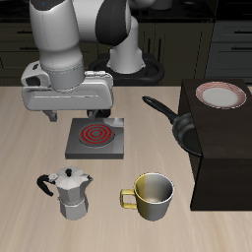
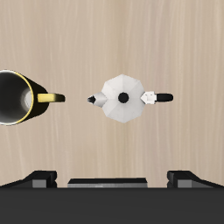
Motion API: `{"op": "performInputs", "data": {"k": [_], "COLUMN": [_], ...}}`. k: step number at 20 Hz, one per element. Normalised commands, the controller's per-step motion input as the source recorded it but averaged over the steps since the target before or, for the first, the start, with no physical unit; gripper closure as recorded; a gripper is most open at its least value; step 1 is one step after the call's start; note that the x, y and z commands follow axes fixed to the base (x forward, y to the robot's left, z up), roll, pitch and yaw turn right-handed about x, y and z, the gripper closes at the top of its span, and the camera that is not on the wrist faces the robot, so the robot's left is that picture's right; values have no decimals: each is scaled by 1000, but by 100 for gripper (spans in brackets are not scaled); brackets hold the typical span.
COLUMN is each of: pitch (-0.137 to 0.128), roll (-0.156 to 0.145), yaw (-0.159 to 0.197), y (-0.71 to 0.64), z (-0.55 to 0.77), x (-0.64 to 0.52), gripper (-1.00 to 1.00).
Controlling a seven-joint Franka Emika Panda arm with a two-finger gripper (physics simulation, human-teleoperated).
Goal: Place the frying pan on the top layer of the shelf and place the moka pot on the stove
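Note:
The silver moka pot [image 1: 69,193] [image 2: 122,96] stands upright on the table near the front edge, its black handle [image 2: 159,96] pointing away from the mug. High up behind it hangs my gripper [image 1: 77,112] [image 2: 112,178], open and holding nothing. The grey stove [image 1: 95,139] with its red coil lies just behind the pot, bare. The black frying pan [image 1: 183,128] sits tilted against the side of the dark shelf [image 1: 224,157], below the shelf's top, with its long handle [image 1: 157,105] pointing back toward the robot.
A yellowish metal mug [image 1: 152,195] [image 2: 16,98] stands beside the moka pot near the front edge. A pink-rimmed white plate [image 1: 220,94] lies on the shelf's top. The robot's base rises behind the stove.

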Motion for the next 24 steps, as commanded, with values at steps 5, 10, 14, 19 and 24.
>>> {"op": "performInputs", "data": {"k": [5, 10, 14, 19, 24], "pitch": [-52, -18, -80, -69, -31], "roll": [39, 0, -47, -33, -42], "yaw": [79, 42, -21, -19, -42], "y": [66, 0, -98, -57, -175], "z": [-69, -209, -227, -151, -97], "x": [-11, 133, 0, 22, -23], "gripper": [-100, -100, -100, -100, -100]}}
